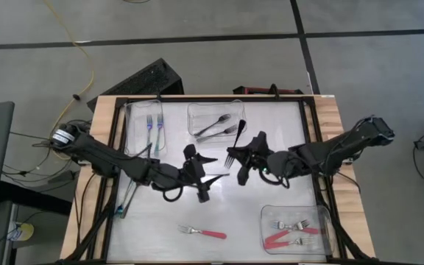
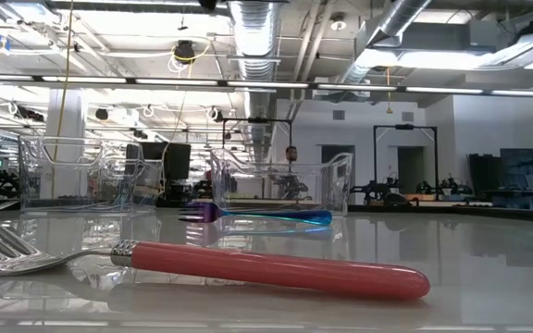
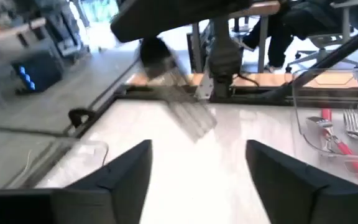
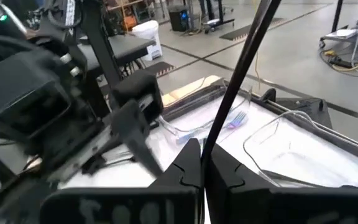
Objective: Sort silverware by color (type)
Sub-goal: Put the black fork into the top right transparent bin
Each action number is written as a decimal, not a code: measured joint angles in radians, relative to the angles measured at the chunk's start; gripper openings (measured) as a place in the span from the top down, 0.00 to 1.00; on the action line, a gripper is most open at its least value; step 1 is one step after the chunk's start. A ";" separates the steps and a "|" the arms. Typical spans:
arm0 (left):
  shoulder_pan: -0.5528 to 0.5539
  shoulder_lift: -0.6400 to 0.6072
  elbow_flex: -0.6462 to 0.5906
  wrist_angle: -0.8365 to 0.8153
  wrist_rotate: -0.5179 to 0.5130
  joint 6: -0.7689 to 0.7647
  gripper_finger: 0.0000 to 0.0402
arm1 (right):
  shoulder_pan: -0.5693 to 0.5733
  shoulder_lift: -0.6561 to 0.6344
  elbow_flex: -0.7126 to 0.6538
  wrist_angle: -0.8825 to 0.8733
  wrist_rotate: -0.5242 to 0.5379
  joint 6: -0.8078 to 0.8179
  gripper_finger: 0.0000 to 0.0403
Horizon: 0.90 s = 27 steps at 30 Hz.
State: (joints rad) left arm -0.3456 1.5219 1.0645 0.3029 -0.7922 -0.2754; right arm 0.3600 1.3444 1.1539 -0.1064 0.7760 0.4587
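Observation:
My right gripper point(image 1: 238, 157) point(image 4: 202, 163) hovers over the table's middle, shut on a black-handled fork point(image 1: 235, 141). Its silver tines point(image 3: 191, 118) show blurred in the left wrist view. My left gripper point(image 1: 206, 169) point(image 3: 197, 174) is open just left of it, facing the fork and touching nothing. A red-handled fork point(image 1: 203, 232) point(image 2: 266, 268) lies flat near the near edge. A blue-handled fork point(image 2: 262, 215) lies flat farther back. My right gripper pinches the black fork's thin handle point(image 4: 211, 140) between its two fingers, which lie across it. The long part of the handle point(image 4: 247, 56) sticks out past the fingers, slanting toward the far edge. The fork is lifted clear of the table.
Three clear tubs stand on the table. The far left one point(image 1: 135, 132) holds blue forks, the far middle one point(image 1: 197, 118) black forks, and the near right one point(image 1: 319, 221) red forks. Both arms reach over the middle of the table.

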 joint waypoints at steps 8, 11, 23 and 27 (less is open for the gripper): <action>0.029 -0.153 0.000 -0.389 0.282 -0.282 0.27 | -0.130 -0.094 0.000 -0.198 -0.185 -0.190 0.94; 0.030 -0.197 0.000 -0.507 0.348 -0.376 0.28 | -0.216 -0.094 0.000 -0.234 -0.267 -0.352 0.94; -0.063 -0.294 0.000 -0.620 0.285 -0.560 0.28 | -0.539 0.138 0.072 -0.407 -0.436 -1.070 0.94; -0.081 -0.322 0.000 -0.621 0.214 -0.591 0.28 | -0.578 0.278 0.176 -0.488 -0.438 -1.219 0.94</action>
State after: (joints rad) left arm -0.4271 1.1999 1.0649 -0.3179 -0.5784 -0.8664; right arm -0.2177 1.6226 1.3301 -0.5944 0.3382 -0.7605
